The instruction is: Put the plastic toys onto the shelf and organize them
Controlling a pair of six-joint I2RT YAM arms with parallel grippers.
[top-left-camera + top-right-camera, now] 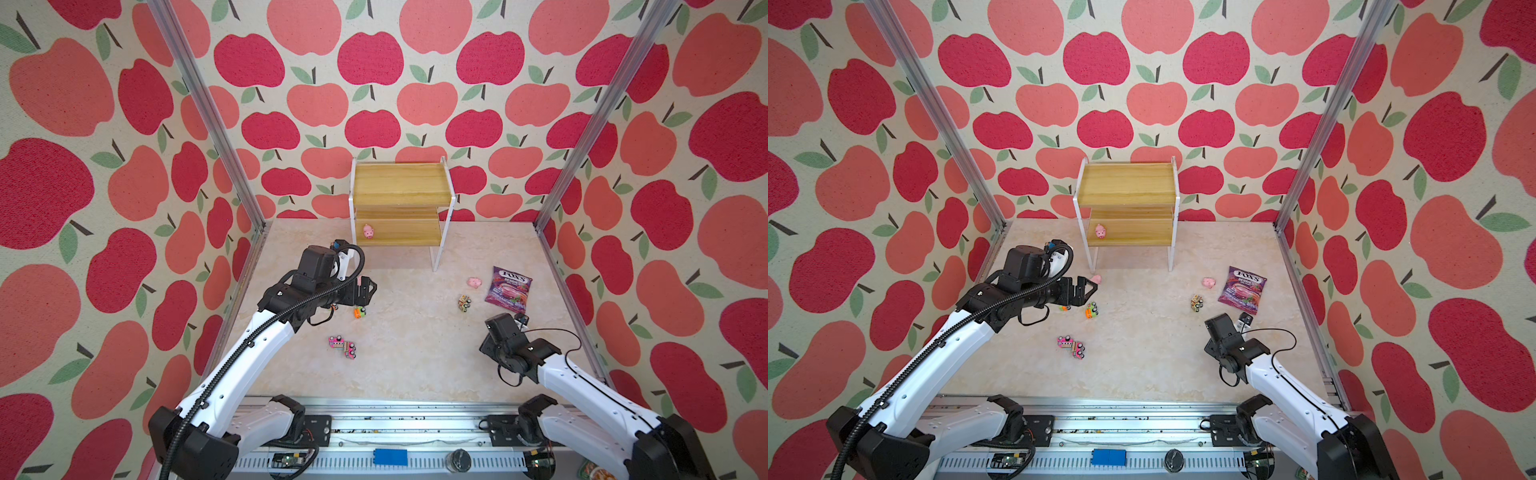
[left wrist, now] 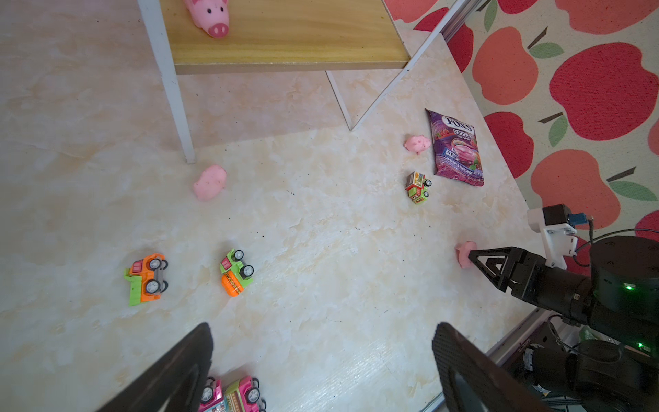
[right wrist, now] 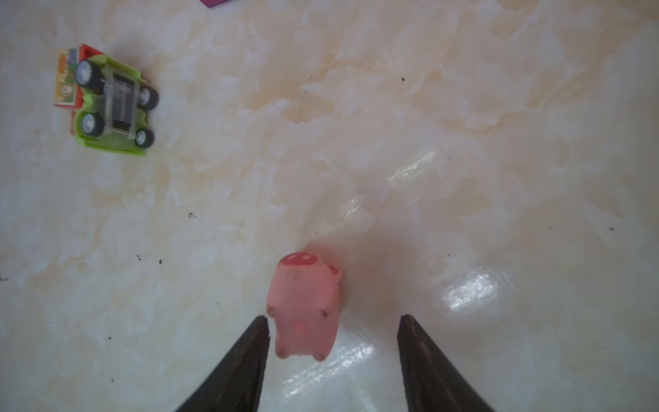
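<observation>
Right claw (image 3: pixel 333 316) stands spread around the rear of a pink pig (image 3: pixel 303 303)

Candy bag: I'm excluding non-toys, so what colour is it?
The candy bag is purple, clearest in the left wrist view.

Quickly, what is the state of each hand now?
Left hand: open, empty.
Right hand: open around a pink pig, not gripping it yet.

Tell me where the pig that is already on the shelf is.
In both top views the pig is at the left end of the shelf's lower board, with nothing else on that board.
</observation>
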